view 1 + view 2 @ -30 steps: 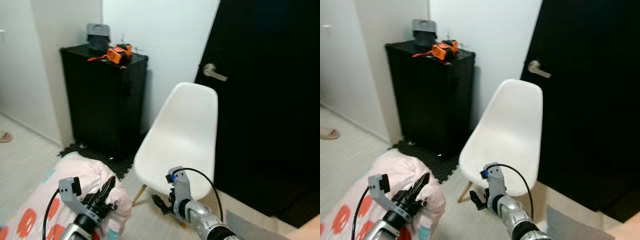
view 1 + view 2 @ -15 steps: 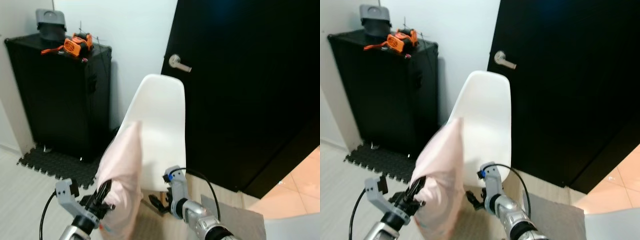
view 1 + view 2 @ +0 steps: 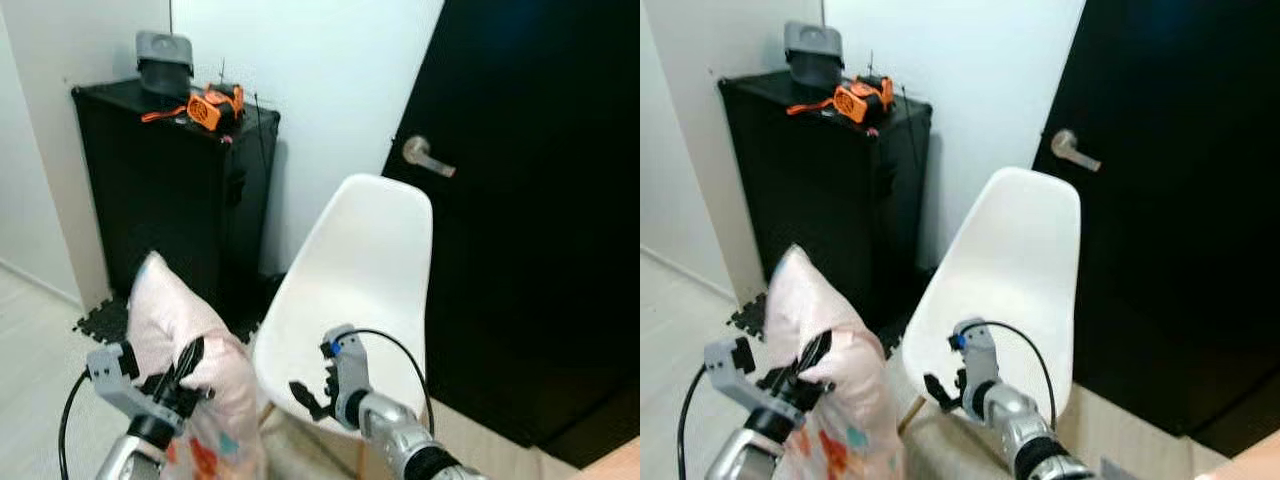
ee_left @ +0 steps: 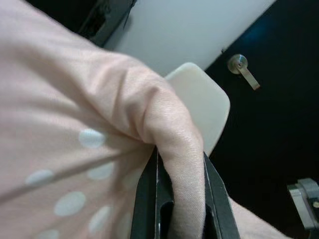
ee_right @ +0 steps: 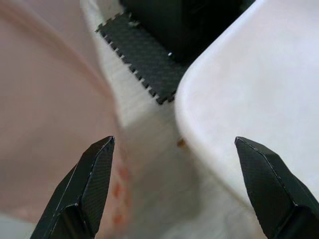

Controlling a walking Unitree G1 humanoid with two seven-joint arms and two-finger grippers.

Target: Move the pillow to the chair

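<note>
**Pillow in left gripper, held up beside chair, not on seat**

- Left gripper (image 3: 185, 362): fingers clamped on a fold of the pillow (image 3: 185, 340). Left wrist view confirms it: pink fabric pinched between both black fingers (image 4: 145, 199).
- Pillow: pink with pale dots, orange and teal print lower down. Held upright, one corner pointing up, off the floor, just left of the chair (image 3: 365, 270). Its edge sits close to the seat's front-left rim; can't tell if they touch.
- Chair: white moulded shell, wooden leg visible under the seat. Seat bare.
- Right gripper (image 3: 308, 395): fingers spread wide, holding nothing, low in front of the seat's front edge. Right wrist view has both fingertips (image 5: 89, 174) well apart, pillow on one side, chair seat on the other.
- Black cabinet (image 3: 170, 200) against the wall left of the chair; an orange tool (image 3: 212, 105) and a grey object (image 3: 163, 60) on top. Black foam mat (image 5: 144, 59) on the floor at its base.
- Black door (image 3: 540, 200) with silver handle (image 3: 425, 155) behind the chair.
</note>
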